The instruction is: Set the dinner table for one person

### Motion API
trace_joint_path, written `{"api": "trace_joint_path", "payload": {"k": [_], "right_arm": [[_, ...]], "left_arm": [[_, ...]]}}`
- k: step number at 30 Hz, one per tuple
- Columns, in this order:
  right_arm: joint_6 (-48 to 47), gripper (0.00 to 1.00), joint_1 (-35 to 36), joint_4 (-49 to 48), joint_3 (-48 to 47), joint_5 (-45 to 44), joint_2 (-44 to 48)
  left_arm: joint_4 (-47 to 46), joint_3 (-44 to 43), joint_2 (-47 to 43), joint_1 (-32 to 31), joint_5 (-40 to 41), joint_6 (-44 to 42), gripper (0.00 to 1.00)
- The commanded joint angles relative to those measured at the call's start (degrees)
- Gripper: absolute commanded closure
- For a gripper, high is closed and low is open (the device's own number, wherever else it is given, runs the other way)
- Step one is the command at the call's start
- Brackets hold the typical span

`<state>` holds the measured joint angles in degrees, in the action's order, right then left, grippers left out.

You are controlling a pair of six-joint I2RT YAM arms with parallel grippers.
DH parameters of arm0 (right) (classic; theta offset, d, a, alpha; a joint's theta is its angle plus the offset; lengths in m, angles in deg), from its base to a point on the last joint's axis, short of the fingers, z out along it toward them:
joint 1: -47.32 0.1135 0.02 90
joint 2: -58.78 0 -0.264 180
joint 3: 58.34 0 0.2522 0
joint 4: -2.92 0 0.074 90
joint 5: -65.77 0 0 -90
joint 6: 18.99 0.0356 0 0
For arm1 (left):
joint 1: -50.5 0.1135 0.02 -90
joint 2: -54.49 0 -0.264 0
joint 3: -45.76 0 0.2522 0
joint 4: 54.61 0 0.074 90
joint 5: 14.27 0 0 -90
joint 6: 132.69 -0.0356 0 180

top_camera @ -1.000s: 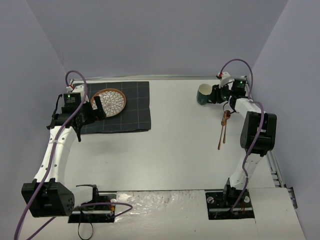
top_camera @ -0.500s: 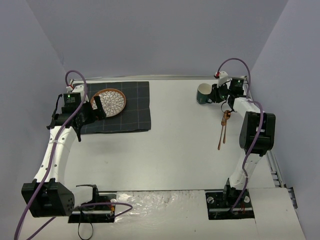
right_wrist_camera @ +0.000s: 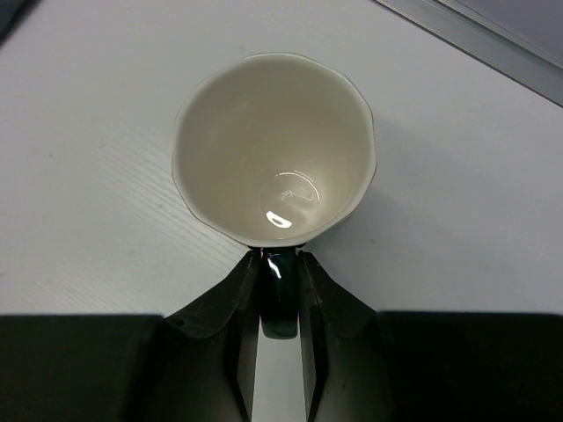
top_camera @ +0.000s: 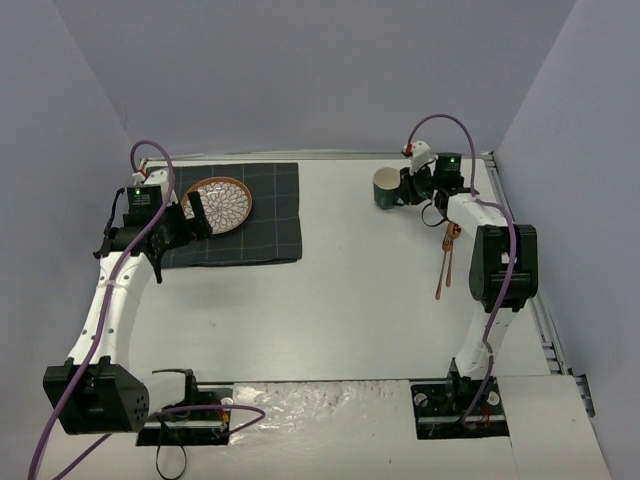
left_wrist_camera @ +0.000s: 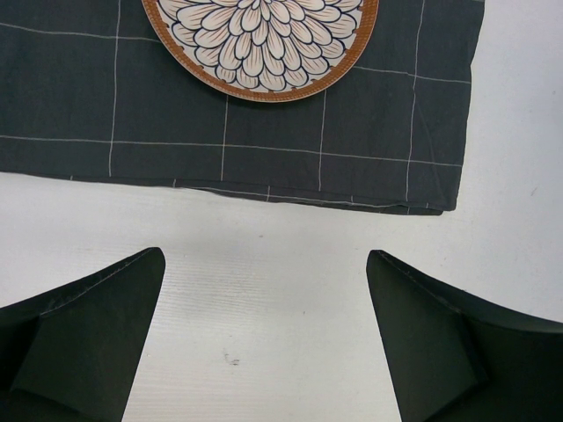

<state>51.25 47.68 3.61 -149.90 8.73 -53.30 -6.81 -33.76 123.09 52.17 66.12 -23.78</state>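
**Right claw has the mug, left claw hangs wide**

Nearest us on the white dinner table [top_camera: 330, 310], copper cutlery [top_camera: 445, 262] lies just beside the right arm. Further back on the left, a flowered plate [left_wrist_camera: 261, 44] sits on the dark checked mat [left_wrist_camera: 396, 123]. The left arm is held well up, and the left gripper [left_wrist_camera: 264, 257] is spread wide over bare tabletop just short of the mat's edge. Far right, the outstretched right gripper [right_wrist_camera: 280, 268] clamps the handle of the upright green mug [right_wrist_camera: 273, 167]. We cannot tell whether the mug touches the table.
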Motion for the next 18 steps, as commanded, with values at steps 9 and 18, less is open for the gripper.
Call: {"api": "trace_joint_path", "payload": {"k": [9, 18], "right_arm": [[7.9, 1.00, 14.2, -11.6, -5.9, -0.7, 3.3], [13.1, 1.00, 18.9, -19.1, -9.5, -0.7, -0.1]], "left_arm": [[-2.7, -0.2, -1.2, 0.4, 0.0, 0.6, 0.03], [-2.7, -0.2, -1.2, 0.4, 0.2, 0.5, 0.03]]}}
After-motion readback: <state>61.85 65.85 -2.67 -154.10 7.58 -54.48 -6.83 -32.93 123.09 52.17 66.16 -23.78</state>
